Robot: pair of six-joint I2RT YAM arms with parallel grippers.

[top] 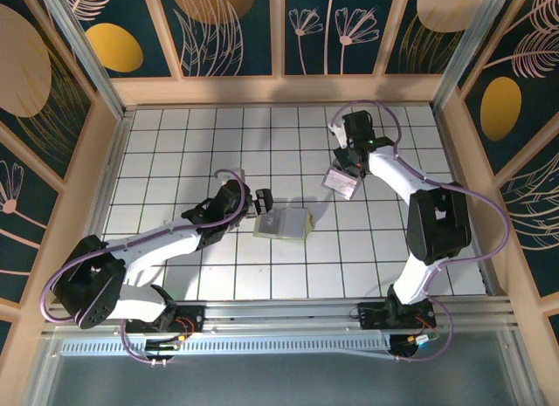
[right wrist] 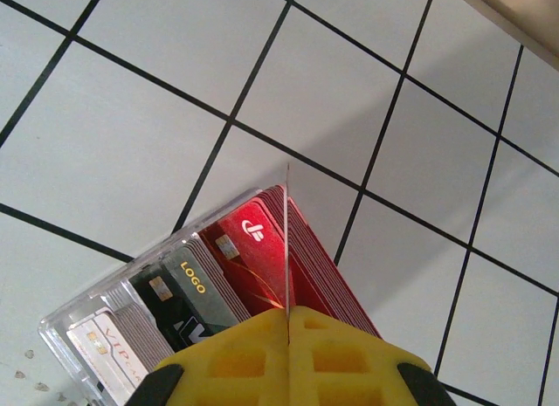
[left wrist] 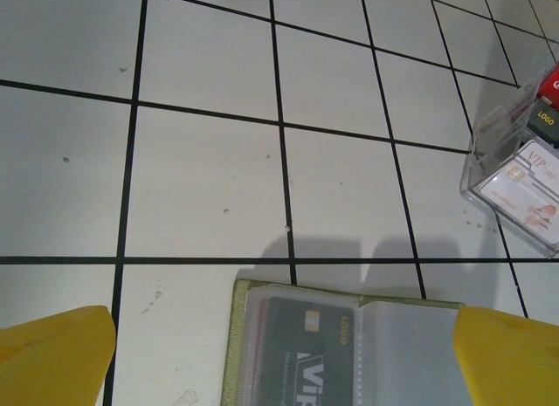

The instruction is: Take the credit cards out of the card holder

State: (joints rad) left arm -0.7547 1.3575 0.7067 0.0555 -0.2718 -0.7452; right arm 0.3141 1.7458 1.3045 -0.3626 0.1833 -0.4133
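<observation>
Card holder (top: 284,223) lies opened flat on the tiled table (top: 175,135), pale inside facing up. It sits to the left of the clear box (top: 342,182) and nearer the arm bases, close to the box but apart from it. Its long axis runs left to right in the overhead view, the right end tipped slightly toward the bases. A dark card (left wrist: 306,354) rests under a clear sleeve in its left half. Farther left of the box, the left gripper (top: 264,202) hangs over the holder's left end with its yellow fingers (left wrist: 52,358) spread wide, grasping nothing. Directly over the box, the right gripper (right wrist: 288,323) is clenched on a thin card (right wrist: 287,240), seen edge-on above the red stack (right wrist: 253,236). Black and white stacks sit beside the red one inside the box.
</observation>
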